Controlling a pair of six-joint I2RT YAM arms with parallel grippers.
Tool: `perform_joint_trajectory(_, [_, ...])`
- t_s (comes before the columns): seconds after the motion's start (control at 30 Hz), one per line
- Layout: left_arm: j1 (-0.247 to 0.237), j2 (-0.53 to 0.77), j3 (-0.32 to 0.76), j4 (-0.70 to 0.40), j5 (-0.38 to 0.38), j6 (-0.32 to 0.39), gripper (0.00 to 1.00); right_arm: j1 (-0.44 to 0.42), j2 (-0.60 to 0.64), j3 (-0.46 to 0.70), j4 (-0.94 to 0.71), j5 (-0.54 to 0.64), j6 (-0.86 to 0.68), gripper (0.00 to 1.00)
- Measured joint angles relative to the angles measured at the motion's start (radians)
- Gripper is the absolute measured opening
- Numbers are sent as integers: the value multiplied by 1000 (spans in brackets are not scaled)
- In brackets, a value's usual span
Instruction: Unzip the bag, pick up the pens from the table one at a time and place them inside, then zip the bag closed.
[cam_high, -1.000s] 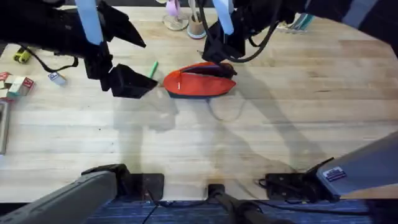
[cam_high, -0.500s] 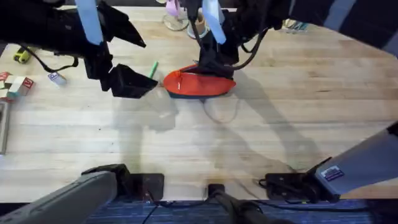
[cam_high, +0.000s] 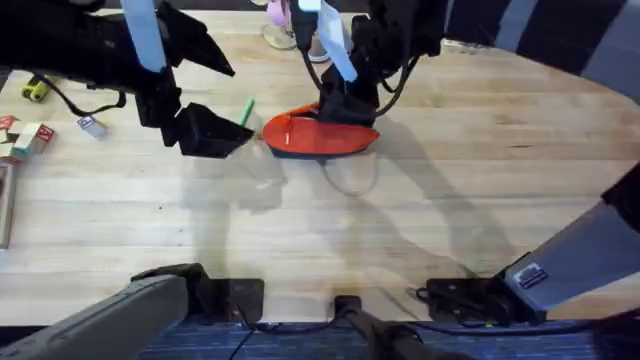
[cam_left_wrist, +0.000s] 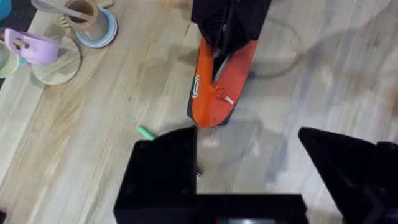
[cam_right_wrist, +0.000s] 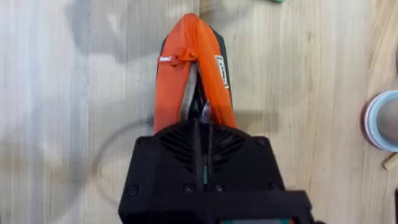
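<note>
black arms with pale blue links, dark cables, blocky black tools (cam_high: 345, 100).

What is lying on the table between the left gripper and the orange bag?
In the left wrist view, the light green pen lies between the left gripper and the bag, partly hidden behind one finger; otherwise bare table.

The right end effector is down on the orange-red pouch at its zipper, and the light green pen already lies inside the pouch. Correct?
Not quite. The right end effector is down on the orange-red pouch at its zipper, but the light green pen lies on the table, beside the left end effector. The overhead view shows this.
</note>
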Motion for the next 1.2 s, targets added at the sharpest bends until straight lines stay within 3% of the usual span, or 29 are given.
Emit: perform_joint_trajectory(1.2, [0,0,0,-1,0,0,993,11,75,0,43,4,-30,45])
